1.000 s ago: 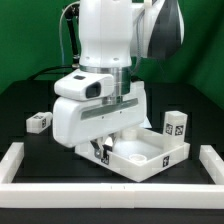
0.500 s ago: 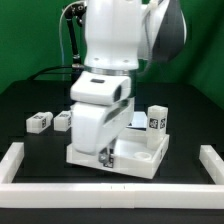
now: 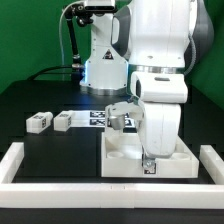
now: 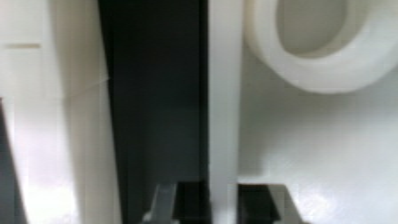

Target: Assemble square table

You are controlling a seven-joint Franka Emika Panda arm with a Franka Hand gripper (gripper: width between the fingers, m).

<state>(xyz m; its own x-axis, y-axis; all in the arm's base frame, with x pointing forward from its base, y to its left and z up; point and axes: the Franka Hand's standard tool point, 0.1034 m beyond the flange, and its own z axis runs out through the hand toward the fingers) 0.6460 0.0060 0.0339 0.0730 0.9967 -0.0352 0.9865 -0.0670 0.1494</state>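
- The arm point(image 3: 160, 60) is big in the exterior view, towering over that view's right half, wrist pointing straight down.
- The black surface point(image 3: 60, 150) lies beneath, boxed in by white bars point(image 3: 100, 195) at the front and both sides.
- The panel point(image 3: 120, 155) lies flat on the surface at the exterior view's right, just behind the front bar and right under the arm.
- The marker board point(image 3: 97, 118) lies further back, near the middle.
- Two legs point(image 3: 38, 122) sit side by side on the exterior view's left, well apart from the panel.
- A third tagged block point(image 3: 118, 120) peeks out at the panel's far edge. I can't tell whether it touches the panel.
- The fingers point(image 3: 148, 163) are down at the panel's front edge.
- In the wrist view the fingers point(image 4: 178, 205) are pinched narrow, with the panel's point(image 4: 320, 140) thin raised rim clamped between them.
- A round socket point(image 4: 329, 40) shows in the panel's corner.
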